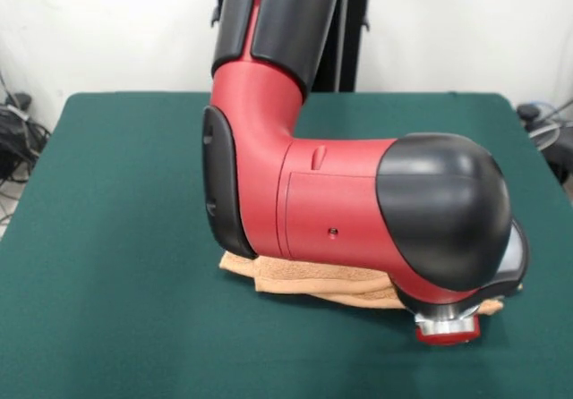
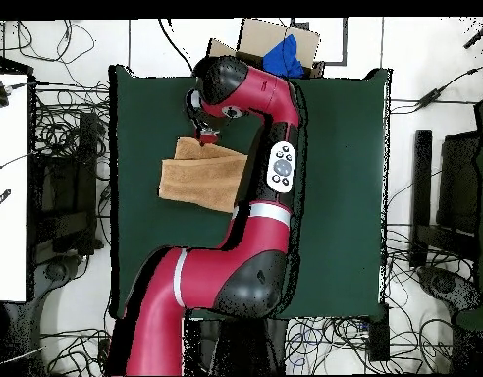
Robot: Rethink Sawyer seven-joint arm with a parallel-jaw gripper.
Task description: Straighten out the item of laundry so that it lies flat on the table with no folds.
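The orange-tan towel (image 2: 198,177) lies on the green table (image 2: 344,177), left of the middle in the overhead view, with its edges uneven and one side doubled over. In the front view only its near strip (image 1: 304,283) shows under the arm's big red elbow, on the table (image 1: 107,202). My gripper (image 2: 207,134) is at the towel's edge farthest from the robot's base. In the front view it (image 1: 446,327) shows low at the towel's right corner. Whether it touches or holds the cloth is hidden.
The red and black arm (image 1: 358,211) stretches low over the table's middle and hides most of the towel in the front view. A cardboard box with something blue (image 2: 277,49) stands just past the table's far edge. Cables lie around the table on the floor.
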